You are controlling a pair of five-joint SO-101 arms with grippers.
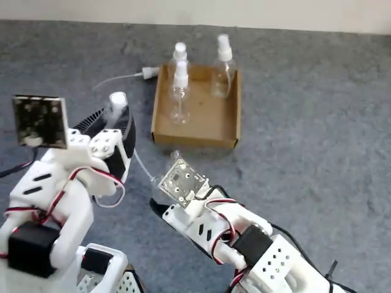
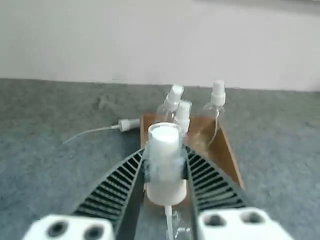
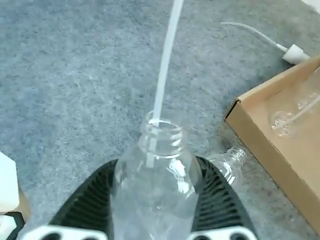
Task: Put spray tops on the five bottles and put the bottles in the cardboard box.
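- The left hand [image 2: 165,159] is clamped on a white plastic spray top [image 2: 165,145]. Its black ribbed fingers [image 2: 117,187] press on either side of the cap, which is held upright.
- A thin translucent dip tube [image 3: 165,65] hangs down from that spray top. Its lower end sits inside the open neck of a clear plastic bottle [image 3: 155,195].
- The right hand [image 3: 157,172] is closed around the body of that bottle, holding it upright and uncapped below the left hand.
- Just beside the right hand, a second uncapped clear bottle [image 3: 229,167] lies on its side on the grey carpeted worktop [image 1: 317,91].
- A shallow brown cardboard box [image 1: 227,131] sits beyond both hands, close to the right hand's bottle.
- Three clear bottles with white spray tops stand in the box. A front capped bottle [image 1: 179,101] and a leaning capped bottle [image 1: 179,54] just behind it are on the left hand's side. A third capped bottle [image 1: 221,76] is on the other side.
- A loose white spray top [image 1: 150,72], with its tube trailing away, lies on the worktop just outside the box's far corner, beyond the left hand.
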